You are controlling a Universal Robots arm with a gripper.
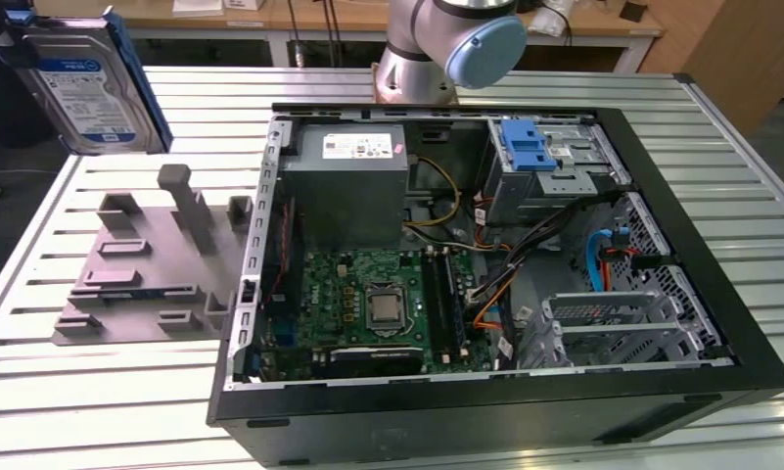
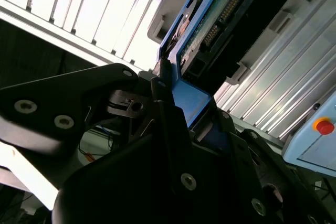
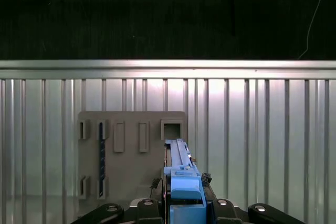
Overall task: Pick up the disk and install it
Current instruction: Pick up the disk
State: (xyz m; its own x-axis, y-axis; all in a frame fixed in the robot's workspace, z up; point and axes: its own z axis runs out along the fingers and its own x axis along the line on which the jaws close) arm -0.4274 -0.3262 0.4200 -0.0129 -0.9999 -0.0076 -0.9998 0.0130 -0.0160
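Observation:
The disk (image 1: 85, 93), a silver drive with a blue-and-white label in a blue bracket, hangs upright in the air at the exterior view's far left, above the grey fixture plate (image 1: 144, 264). My gripper (image 1: 3, 34) is shut on its upper end. In the first wrist view the disk (image 3: 181, 169) shows edge-on between my fingers, with the fixture plate (image 3: 131, 150) below it. The second wrist view shows the disk's green circuit-board side (image 2: 220, 9) and my gripper (image 2: 176, 108) clamped on the blue bracket.
The open computer case (image 1: 496, 397) lies on the slatted metal table (image 1: 105, 411), with a drive cage and blue latch (image 1: 538, 147) at its far right corner. The arm's base (image 1: 444, 49) stands behind the case. Upright pegs rise from the fixture plate.

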